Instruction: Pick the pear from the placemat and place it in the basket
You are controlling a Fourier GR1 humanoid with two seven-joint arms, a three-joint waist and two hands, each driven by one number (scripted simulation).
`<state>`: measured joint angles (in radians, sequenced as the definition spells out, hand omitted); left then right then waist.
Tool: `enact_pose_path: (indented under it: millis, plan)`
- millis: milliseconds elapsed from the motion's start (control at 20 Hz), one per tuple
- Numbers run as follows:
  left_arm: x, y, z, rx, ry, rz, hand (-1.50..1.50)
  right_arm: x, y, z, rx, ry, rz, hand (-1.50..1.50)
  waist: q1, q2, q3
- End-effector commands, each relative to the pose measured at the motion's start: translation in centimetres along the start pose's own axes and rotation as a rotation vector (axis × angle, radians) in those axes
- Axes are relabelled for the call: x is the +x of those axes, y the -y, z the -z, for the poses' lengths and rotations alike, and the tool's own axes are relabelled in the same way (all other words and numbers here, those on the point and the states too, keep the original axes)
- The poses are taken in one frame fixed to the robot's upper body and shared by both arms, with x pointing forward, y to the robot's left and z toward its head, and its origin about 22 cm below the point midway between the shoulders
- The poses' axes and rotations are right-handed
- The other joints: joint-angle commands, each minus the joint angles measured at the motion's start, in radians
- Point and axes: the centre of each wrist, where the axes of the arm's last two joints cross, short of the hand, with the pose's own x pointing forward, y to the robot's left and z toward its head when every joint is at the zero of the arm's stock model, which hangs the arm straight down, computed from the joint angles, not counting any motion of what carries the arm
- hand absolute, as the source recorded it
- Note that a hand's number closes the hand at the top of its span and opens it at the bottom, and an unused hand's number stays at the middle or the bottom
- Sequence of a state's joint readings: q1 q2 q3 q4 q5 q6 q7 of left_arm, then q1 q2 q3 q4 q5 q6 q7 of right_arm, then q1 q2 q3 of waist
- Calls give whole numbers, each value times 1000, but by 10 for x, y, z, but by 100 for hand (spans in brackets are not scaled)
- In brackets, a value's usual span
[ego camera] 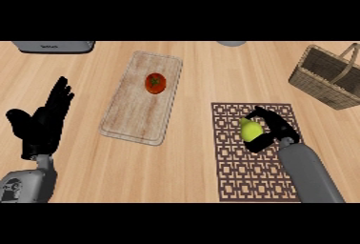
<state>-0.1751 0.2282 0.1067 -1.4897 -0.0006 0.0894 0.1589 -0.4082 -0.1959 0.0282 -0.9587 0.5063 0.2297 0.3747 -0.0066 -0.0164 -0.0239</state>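
Note:
A yellow-green pear (250, 129) sits over the brown patterned placemat (239, 171) at the lower right. My right hand (275, 128) is curled round the pear, thumb and fingers on either side of it. The wicker basket (320, 81) with a raised handle stands at the upper right, apart from the hand. My left hand (42, 119) rests open at the left edge, fingers up.
A wooden cutting board (134, 119) lies in the middle with a red tomato (155, 83) on it. A grey appliance (53, 46) sits at the top left, and a grey object (231, 43) peeks in at the top edge.

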Motion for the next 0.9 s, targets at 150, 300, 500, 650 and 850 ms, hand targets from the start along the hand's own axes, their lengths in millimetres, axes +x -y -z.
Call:
enact_pose_path:
  millis: [150,300,500,650,850]
  plan:
    - [-2,0,-2,-14,8,0,0,78,-58,-11,-216,342,105,150,26,17,25]
    - [2,1,1,-9,1,-9,0,85,-66,-29,-307,487,182,150,12,13,25]
    - [0,-1,1,6,-12,11,0,116,-51,-65,-388,626,369,150,-1,7,24]
    - [5,-4,10,15,-6,-11,0,127,-23,-79,-493,669,429,150,-8,12,24]
    - [-9,-2,-4,17,-18,0,0,134,4,-129,-584,656,333,150,-4,10,23]
